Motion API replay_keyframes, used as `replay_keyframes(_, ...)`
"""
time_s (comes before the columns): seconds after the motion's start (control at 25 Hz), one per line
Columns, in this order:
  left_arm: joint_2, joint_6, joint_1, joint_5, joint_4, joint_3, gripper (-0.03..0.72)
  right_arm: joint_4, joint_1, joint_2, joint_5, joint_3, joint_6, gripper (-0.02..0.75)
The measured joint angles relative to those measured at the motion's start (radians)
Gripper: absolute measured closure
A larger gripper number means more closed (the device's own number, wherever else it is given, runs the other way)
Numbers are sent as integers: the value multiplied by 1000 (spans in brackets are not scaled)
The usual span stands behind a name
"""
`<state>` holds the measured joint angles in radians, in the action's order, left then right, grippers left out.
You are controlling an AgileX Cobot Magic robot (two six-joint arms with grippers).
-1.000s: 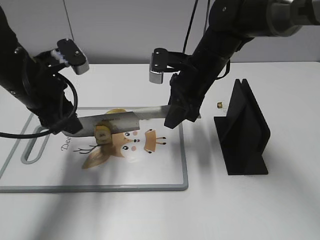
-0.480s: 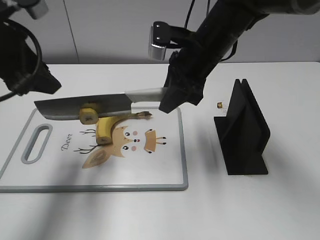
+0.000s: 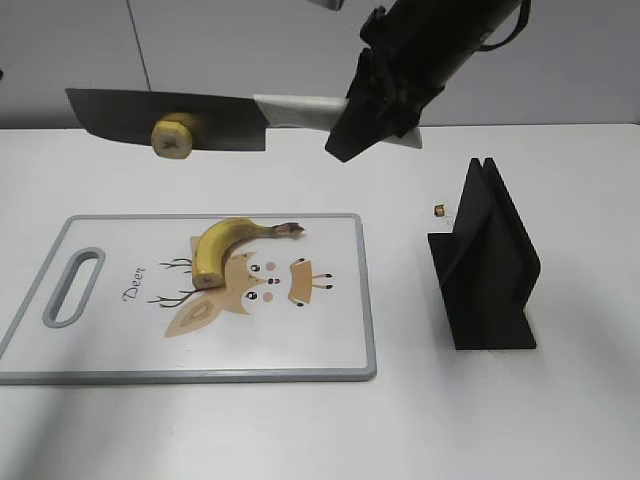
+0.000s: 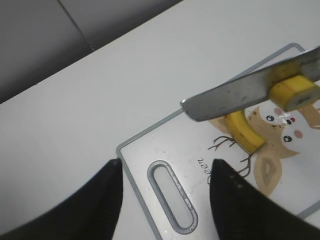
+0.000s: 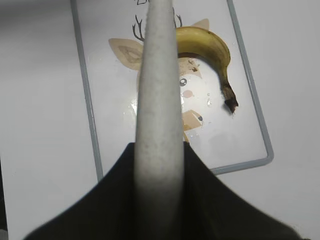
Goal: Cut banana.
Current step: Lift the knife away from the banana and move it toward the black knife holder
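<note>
The banana [image 3: 228, 243] lies on the cutting board [image 3: 368, 320], its blunt cut end toward the front and its stem tip pointing right. It also shows in the left wrist view [image 4: 243, 132] and the right wrist view [image 5: 209, 45]. My right gripper [image 3: 372, 112] is shut on the pale handle of the knife [image 3: 165, 118] and holds it level, high above the board. A cut banana slice [image 3: 172, 137] sticks to the blade [image 4: 230, 97]. My left gripper [image 4: 166, 164] is open and empty, above the board's handle slot; it is out of the exterior view.
A black knife stand [image 3: 490, 262] sits to the right of the board. A small brown object [image 3: 438, 210] lies on the table just behind the stand. The board carries an orange cartoon deer print [image 3: 250, 285].
My right gripper has lifted the knife up off the banana, with the cut slice stuck to the blade. My left arm has risen out of the exterior view, letting go of the banana.
</note>
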<state>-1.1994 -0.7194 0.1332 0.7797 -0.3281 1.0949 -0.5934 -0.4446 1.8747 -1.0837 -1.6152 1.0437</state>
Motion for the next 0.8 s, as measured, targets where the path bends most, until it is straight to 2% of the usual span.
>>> replay_keyframes(0.28, 101, 172, -8, 133, 109, 0, 148, 105, 0, -116, -65, 0, -190, 575)
replay_keyframes(0.48, 153, 325, -8, 268, 186, -15, 148, 115, 0, -184, -80, 30, -296, 575)
replay_keyframes(0.8, 387, 399, -9, 291, 200, -202, 148, 141, -7, -325, -22, 235, -369, 575)
